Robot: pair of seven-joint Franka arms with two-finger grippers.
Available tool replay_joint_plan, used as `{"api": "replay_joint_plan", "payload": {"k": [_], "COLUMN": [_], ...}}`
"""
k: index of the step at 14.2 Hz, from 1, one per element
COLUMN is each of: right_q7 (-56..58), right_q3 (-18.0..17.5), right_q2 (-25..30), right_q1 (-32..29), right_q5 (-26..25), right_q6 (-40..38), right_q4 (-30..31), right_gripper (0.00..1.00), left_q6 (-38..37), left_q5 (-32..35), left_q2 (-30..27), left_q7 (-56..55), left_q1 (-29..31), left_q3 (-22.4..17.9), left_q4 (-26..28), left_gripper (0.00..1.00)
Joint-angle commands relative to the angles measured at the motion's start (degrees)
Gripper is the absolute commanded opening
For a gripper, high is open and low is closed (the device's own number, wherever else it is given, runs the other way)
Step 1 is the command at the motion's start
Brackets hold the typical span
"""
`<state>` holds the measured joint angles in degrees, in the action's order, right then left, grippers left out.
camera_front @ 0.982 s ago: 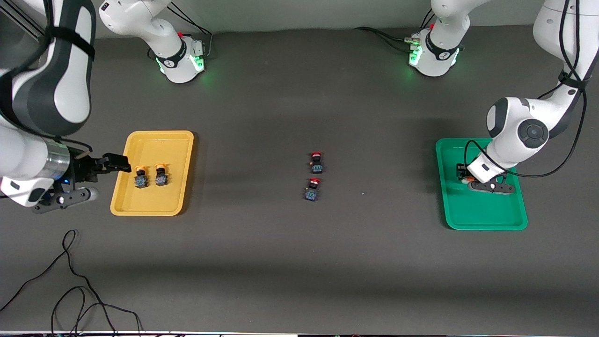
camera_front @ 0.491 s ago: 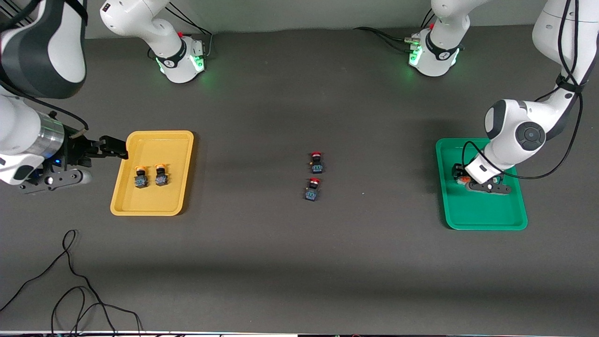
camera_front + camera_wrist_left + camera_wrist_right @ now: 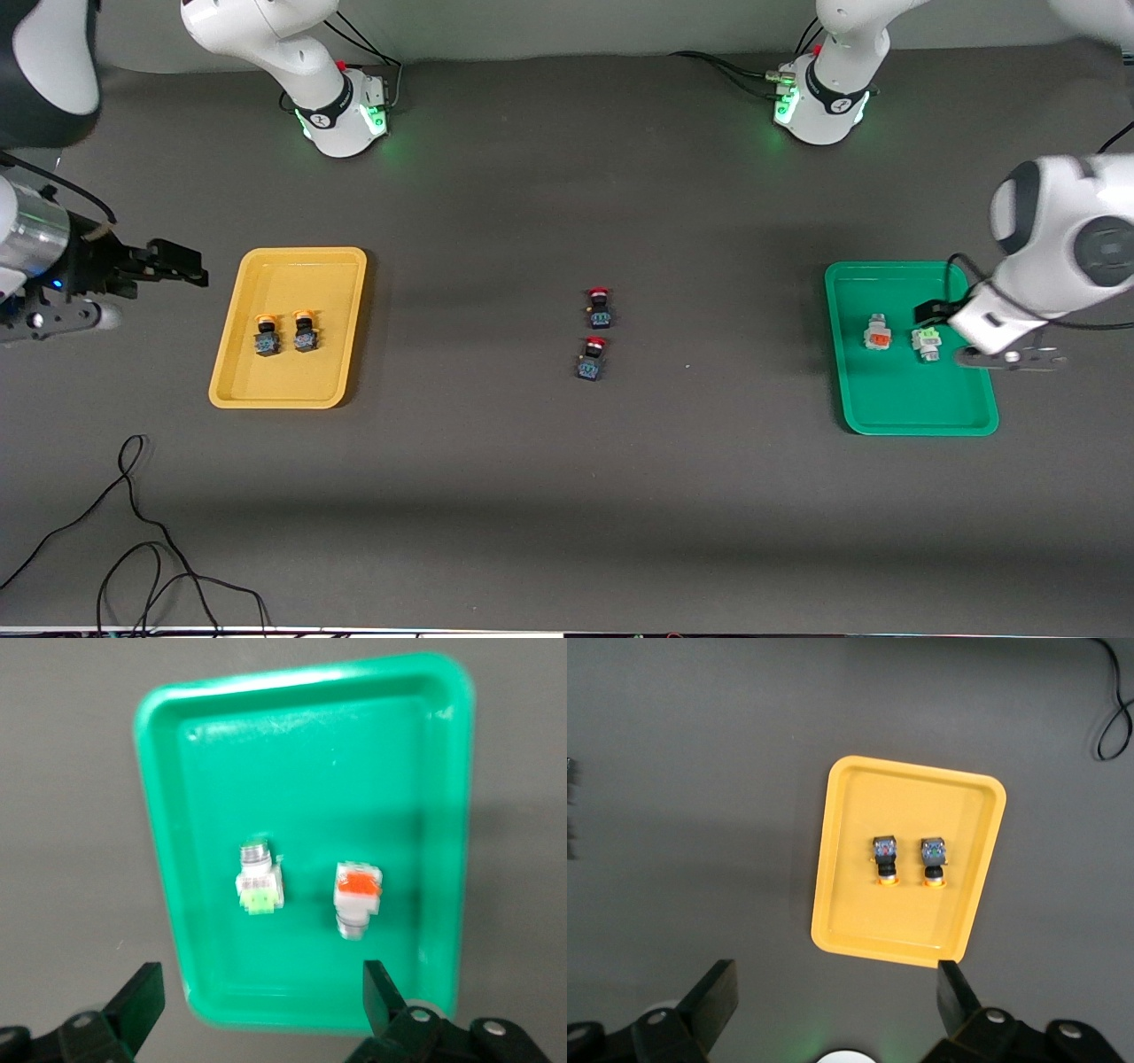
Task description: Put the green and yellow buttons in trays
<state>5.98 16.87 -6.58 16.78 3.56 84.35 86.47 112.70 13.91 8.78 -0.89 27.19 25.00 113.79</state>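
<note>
Fingers apart on left gripper (image 3: 257, 1010), right gripper (image 3: 837, 997); whitish green-faced button (image 3: 927, 341) in green tray (image 3: 917, 412).

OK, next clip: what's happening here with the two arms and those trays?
Sorting looks done. The yellow tray holds two yellow-capped buttons; the green tray holds a green-faced block and an orange-faced block. Both claws are open and empty: the left claw over the green tray's edge, the right claw over bare table beside the yellow tray. Two red-capped switches sit untouched mid-table.
</note>
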Motion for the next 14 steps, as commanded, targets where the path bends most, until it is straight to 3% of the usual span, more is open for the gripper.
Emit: {"api": "replay_joint_plan", "payload": {"k": [1,3,6,9,14], "right_q7": [-1.9,-1.9,-2.0,-2.3,-8.5], "right_q3": [-12.1,-17.7,-18.2,-18.1,-18.2], "right_q2": [7.9,9.3,9.0,6.4,6.3], "right_q1": [-12.3,-19.1,-20.2,-20.1,-19.9], "right_q5": [-1.7,-1.7,-3.8,-5.6,-5.4], "right_q6": [3.8,4.2,4.2,4.1,3.6], "right_q4": [9.4,11.0,9.1,5.6,5.3], "right_gripper": [1.00,1.00,1.00,1.00,1.00], "left_q6": [-18.6,-27.9,-35.2,-37.2,-36.3], "left_q5": [-3.3,-3.4,-3.7,-6.5,-7.1], "left_q2": [0.6,0.9,1.2,1.2,1.4], "left_q7": [-0.3,-0.3,-0.2,0.3,4.3], "left_q1": [-1.2,-2.3,-5.1,-5.9,-4.9], "left_q3": [2.9,3.7,3.7,3.7,3.0], "left_q4": [-14.0,-22.4,-29.9,-32.3,-32.2], "left_gripper": [1.00,1.00,1.00,1.00,0.99]}}
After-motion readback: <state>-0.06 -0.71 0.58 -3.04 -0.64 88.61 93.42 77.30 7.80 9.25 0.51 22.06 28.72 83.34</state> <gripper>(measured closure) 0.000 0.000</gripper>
